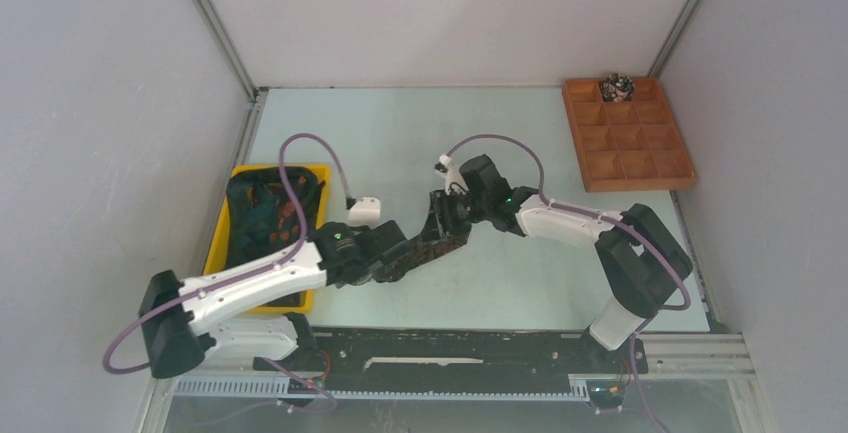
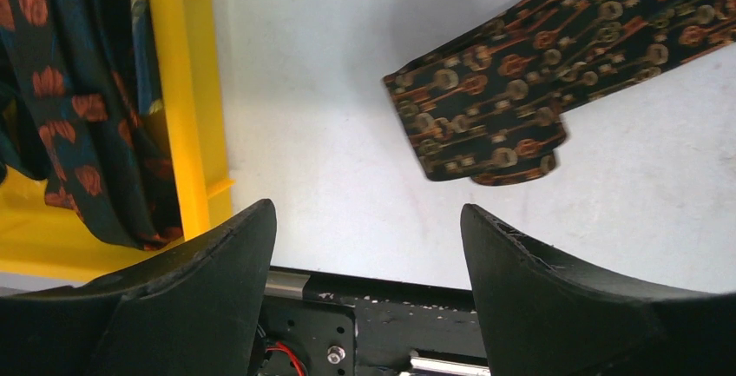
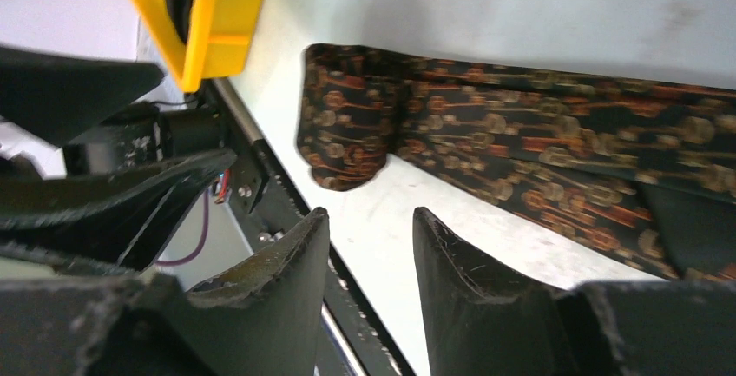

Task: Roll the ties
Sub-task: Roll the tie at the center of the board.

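One tie (image 1: 430,248), dark with orange-brown pattern, lies stretched diagonally on the table between the arms. In the left wrist view the tie (image 2: 538,89) has its folded end just ahead of the fingers. In the right wrist view the tie (image 3: 538,150) runs across, with a small rolled end at the left. My left gripper (image 1: 395,261) (image 2: 369,220) is open and empty beside the tie's lower end. My right gripper (image 1: 438,231) (image 3: 371,220) is open and empty above the tie's upper part. A rolled tie (image 1: 616,85) sits in the wooden tray. More ties (image 1: 262,218) lie in the yellow bin.
The yellow bin (image 1: 222,243) (image 2: 187,89) stands at the left edge of the table. The wooden compartment tray (image 1: 630,153) stands at the back right. The black base rail (image 1: 450,348) runs along the near edge. Purple cables loop above both arms.
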Tool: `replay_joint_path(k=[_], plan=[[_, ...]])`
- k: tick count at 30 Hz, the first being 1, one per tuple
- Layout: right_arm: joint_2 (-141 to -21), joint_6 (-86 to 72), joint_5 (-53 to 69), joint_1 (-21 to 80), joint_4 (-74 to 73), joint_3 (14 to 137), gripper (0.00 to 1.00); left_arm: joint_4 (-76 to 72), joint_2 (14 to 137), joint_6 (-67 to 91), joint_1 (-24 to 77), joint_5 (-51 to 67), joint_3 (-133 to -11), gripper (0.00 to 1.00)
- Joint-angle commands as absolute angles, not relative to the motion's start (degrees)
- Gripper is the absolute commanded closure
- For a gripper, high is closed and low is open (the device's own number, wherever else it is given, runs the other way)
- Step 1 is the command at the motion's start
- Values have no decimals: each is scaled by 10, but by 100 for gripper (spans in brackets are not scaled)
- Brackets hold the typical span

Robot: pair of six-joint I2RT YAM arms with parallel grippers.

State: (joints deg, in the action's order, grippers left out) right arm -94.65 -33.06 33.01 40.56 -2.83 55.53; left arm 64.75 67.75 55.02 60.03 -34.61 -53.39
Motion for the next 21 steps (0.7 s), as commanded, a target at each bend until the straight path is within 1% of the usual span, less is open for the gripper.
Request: replay_joint_path(k=[1,4,11,14,21], plan=[[-972,-347,328,447,-33,611,55,612,593,578,577,-332,-480,16],[-1000,-355,331,471,-35,635,53,605,542,591,563,-334,-445,16],[-1049,-376,332,498,-33,662,52,563,438,594,519,-310,-378,18],[-1064,-382,337,503,-25,663,53,553,419,589,508,-300,-362,18],[-1092,-381,352,504,-18,663,56,542,420,589,502,-297,-355,19]])
